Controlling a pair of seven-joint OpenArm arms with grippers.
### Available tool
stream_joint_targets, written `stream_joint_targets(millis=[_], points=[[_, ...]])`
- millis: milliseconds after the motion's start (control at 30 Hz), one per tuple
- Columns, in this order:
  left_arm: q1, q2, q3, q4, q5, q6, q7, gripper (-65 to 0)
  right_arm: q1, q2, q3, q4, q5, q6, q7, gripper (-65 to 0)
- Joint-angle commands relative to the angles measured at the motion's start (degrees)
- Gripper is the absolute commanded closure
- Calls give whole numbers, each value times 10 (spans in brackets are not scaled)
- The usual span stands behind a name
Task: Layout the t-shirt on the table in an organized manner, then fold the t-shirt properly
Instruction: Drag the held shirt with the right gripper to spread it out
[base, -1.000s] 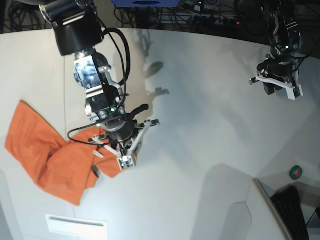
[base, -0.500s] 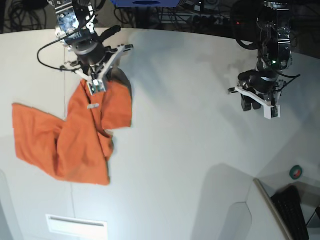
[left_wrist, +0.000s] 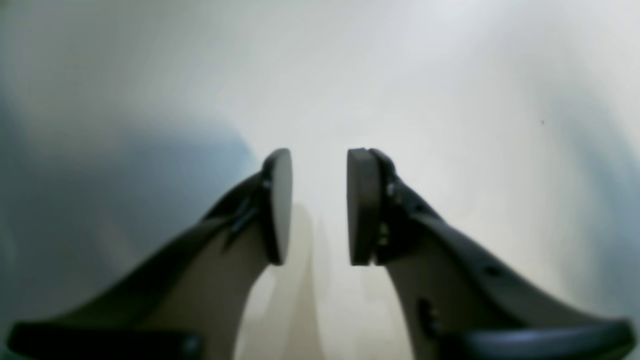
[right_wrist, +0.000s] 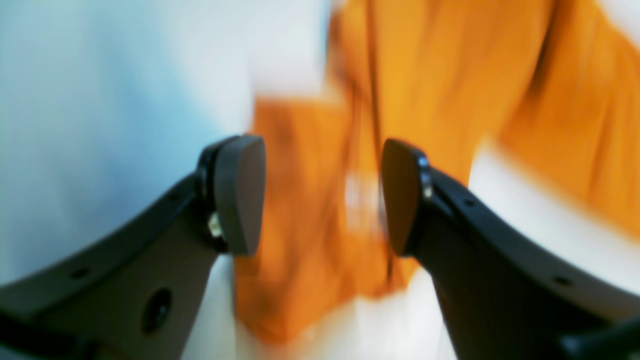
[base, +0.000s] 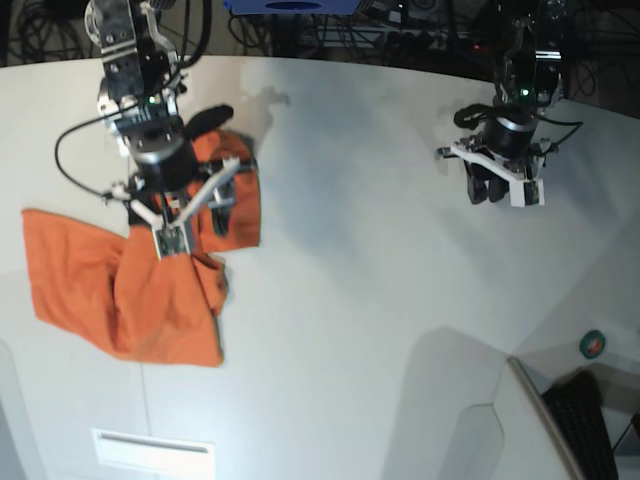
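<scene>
The orange t-shirt (base: 150, 300) lies crumpled on the left side of the white table (base: 350, 300), with one part folded up toward the far edge. My right gripper (base: 170, 238) hovers over its middle. In the right wrist view the right gripper (right_wrist: 322, 195) is open, its pads wide apart, and the blurred t-shirt (right_wrist: 440, 75) lies below them with nothing gripped. My left gripper (base: 488, 192) hangs over bare table at the far right, well away from the shirt. In the left wrist view the left gripper (left_wrist: 319, 205) is open with a narrow gap and only the table (left_wrist: 320, 75) beneath it.
A small white rectangular plate (base: 150, 450) lies near the front left edge. At the front right are a raised grey panel (base: 470, 430), a green tape roll (base: 592, 345) and a dark keyboard (base: 585, 420). Cables run beyond the far edge.
The right gripper carried part of the shirt up toward the far left, then came back down over it and opened, letting the fabric go. The left arm shifted sideways toward the shirt's side of the table.
</scene>
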Motion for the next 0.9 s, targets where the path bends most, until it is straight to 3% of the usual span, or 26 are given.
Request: stream_joint_targets(millis=[0, 100, 300, 600, 767, 867], points=[[10, -6, -2, 10, 1, -1, -42, -120, 32, 1, 0, -10, -1, 1, -5, -342], [33, -7, -5, 8, 1, -1, -92, -71, 125, -7, 0, -100, -1, 1, -42, -342], [48, -22, -6, 4, 1, -1, -88, -64, 247, -10, 0, -320, -2, 0, -41, -341], [47, -22, -4, 3, 1, -1, -88, -66, 276, -27, -2, -371, -3, -1, -12, -347], [47, -20, -3, 3, 1, -1, -88, -66, 320, -27, -40, -461, -3, -2, -8, -341], [47, -20, -4, 3, 1, -1, -88, -66, 333, -26, -39, -507, -3, -2, 32, -309]])
